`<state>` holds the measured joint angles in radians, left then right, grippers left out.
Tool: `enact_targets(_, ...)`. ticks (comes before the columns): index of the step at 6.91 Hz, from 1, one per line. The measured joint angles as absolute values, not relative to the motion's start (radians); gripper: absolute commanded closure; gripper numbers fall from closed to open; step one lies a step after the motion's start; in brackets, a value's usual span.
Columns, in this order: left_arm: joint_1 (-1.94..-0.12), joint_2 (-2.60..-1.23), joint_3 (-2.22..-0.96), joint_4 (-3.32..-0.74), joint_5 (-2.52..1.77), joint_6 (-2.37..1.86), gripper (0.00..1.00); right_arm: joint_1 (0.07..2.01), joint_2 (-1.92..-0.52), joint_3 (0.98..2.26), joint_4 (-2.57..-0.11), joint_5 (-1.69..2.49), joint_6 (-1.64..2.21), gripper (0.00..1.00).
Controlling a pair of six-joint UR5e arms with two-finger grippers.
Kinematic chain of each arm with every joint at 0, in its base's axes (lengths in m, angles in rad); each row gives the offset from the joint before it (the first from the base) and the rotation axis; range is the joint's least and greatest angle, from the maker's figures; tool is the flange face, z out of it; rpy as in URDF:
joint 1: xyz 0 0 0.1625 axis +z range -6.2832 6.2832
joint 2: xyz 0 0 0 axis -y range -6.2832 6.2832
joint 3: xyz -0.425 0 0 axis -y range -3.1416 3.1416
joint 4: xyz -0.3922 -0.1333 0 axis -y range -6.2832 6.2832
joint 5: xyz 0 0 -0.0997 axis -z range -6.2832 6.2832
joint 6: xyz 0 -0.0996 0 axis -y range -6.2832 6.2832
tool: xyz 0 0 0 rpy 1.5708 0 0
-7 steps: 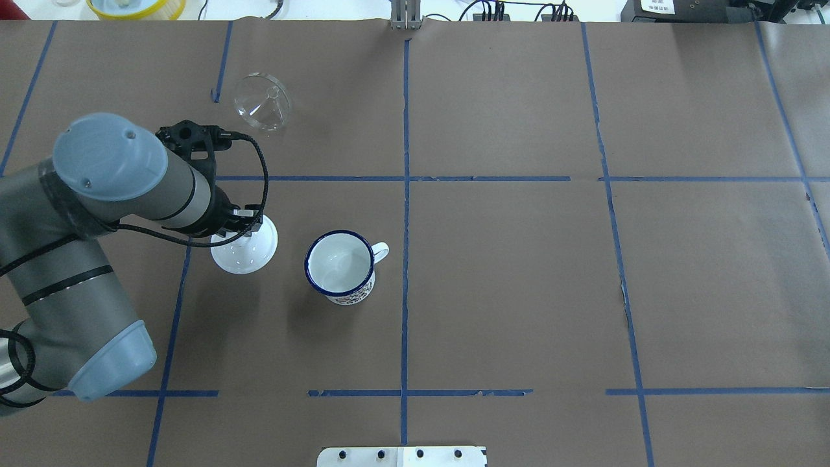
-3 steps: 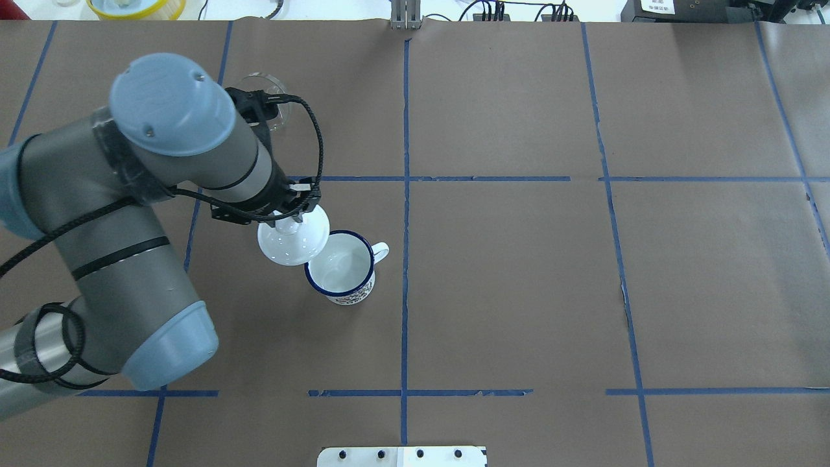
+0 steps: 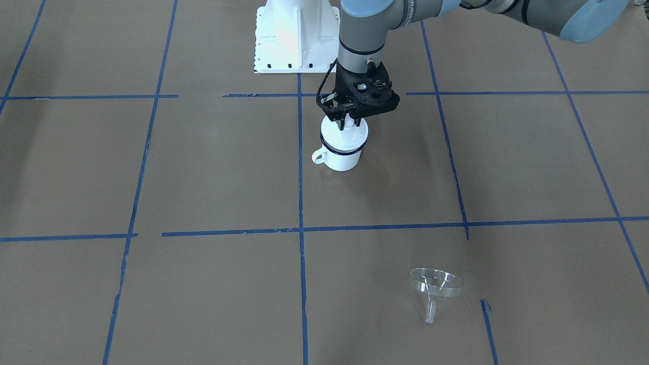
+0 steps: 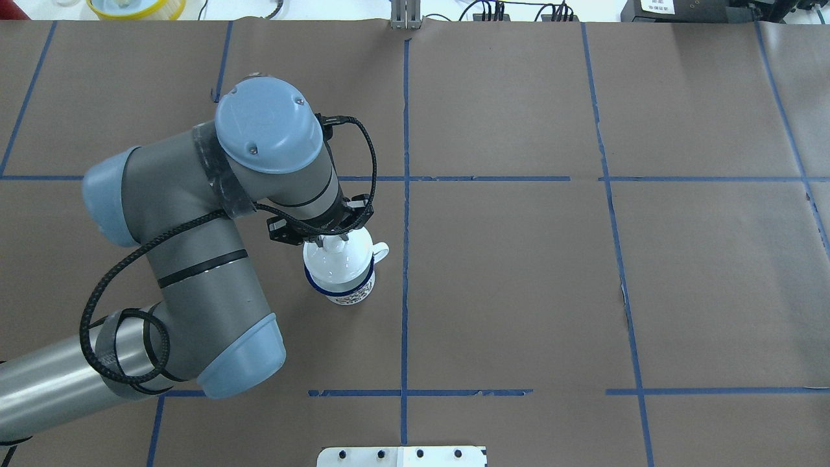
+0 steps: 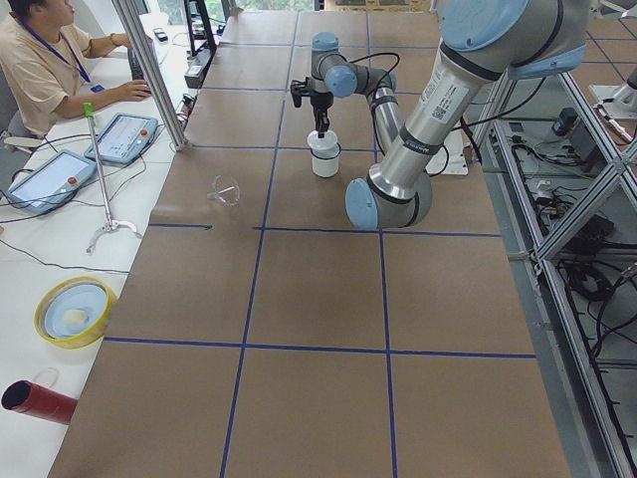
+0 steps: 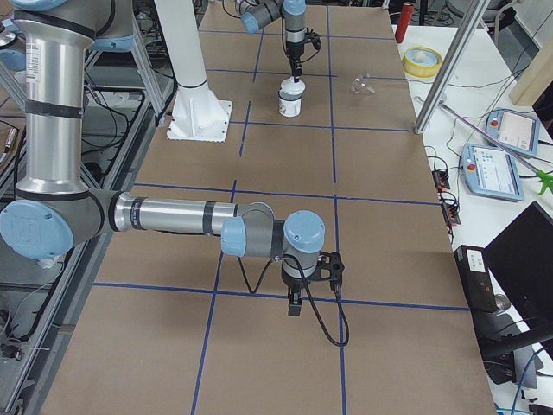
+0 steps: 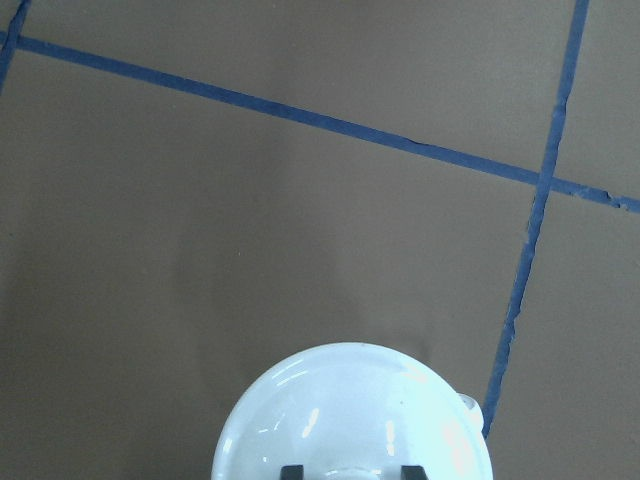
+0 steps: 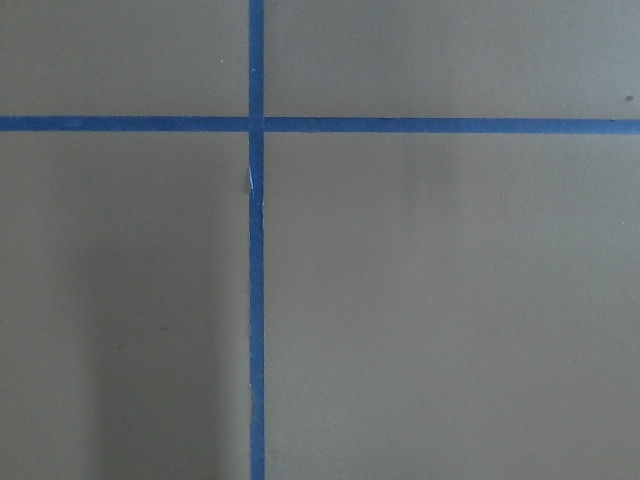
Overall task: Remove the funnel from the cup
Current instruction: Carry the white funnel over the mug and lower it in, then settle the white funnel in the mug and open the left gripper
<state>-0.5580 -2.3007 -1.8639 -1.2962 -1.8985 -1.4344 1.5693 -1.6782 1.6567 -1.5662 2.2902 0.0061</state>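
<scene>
One second on, the white lid (image 4: 337,261), pinched by its knob in the left fingers (image 7: 412,472), was found carried onto the cup (image 3: 342,156), the funnel (image 3: 436,285) being left well apart on the worktop (image 3: 203,177), judged already removed.

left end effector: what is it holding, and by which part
The left end effector pinches the white domed lid by its top knob, at the mouth of the cup. The funnel lies unheld.

- Front view: cup (image 3: 342,158) upper centre, lid (image 3: 345,137) on its mouth.
- left gripper (image 3: 350,122) directly above, on the lid's knob.
- funnel (image 3: 435,288) lower right on table (image 3: 203,167), well apart from cup.
</scene>
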Motion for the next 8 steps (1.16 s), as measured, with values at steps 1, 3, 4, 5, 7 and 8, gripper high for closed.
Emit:
enact_targets(1,-0.546,-2.301,-1.859,-1.296,-1.897,-1.443,1.0,1.569,-1.678,1.657,-1.566,2.29,0.006,0.0)
enact_targets(3,-0.536,-2.296,-1.857,-1.296,-1.895,-1.451,1.0,1.569,-1.678,1.657,-1.566,2.29,0.006,0.0)
enact_targets(4,-0.535,-2.294,-1.854,-1.297,-1.895,-1.452,1.0,1.569,-1.678,1.657,-1.566,2.29,0.006,0.0)
enact_targets(5,-0.534,-2.293,-1.849,-1.297,-1.895,-1.453,1.0,1.569,-1.678,1.657,-1.566,2.29,0.006,0.0)
enact_targets(7,-0.532,-2.292,-1.843,-1.298,-1.894,-1.453,1.0,1.569,-1.678,1.657,-1.566,2.29,0.006,0.0)
enact_targets(8,-0.532,-2.292,-1.842,-1.299,-1.894,-1.453,1.0,1.569,-1.678,1.657,-1.566,2.29,0.006,0.0)
